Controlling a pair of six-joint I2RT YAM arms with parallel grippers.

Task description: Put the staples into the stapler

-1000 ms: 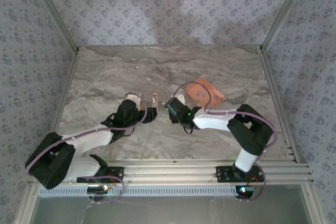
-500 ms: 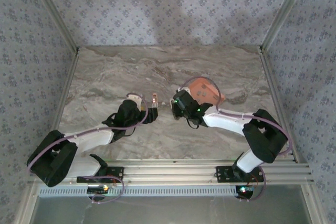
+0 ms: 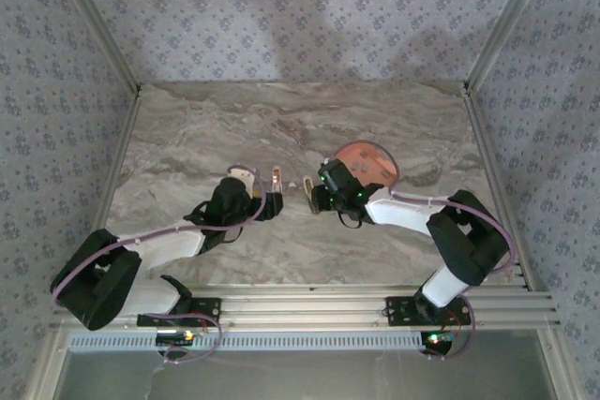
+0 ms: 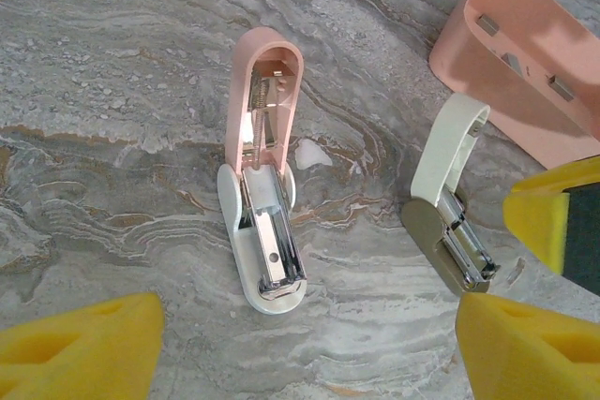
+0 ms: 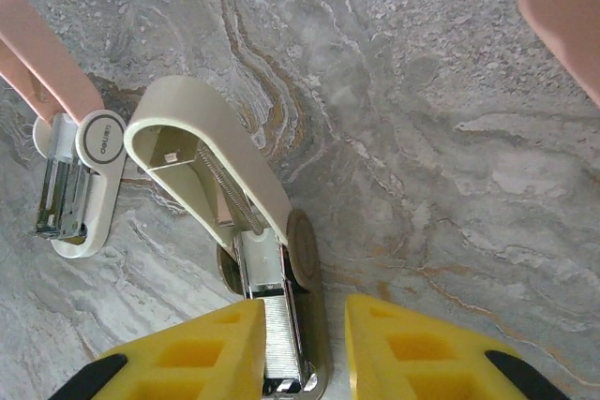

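Stapler (image 5: 211, 161) beside right hand's (image 5: 305, 316) fingers (image 5: 187, 353), tray (image 5: 562, 16) nearby

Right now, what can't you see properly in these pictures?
Top view: right arm covers part of the tray; staples too small there.
Left wrist view: the edge cuts off the tray.
Right wrist view: yellow fingers hide the cream stapler's front; the edge cuts off the pink stapler.
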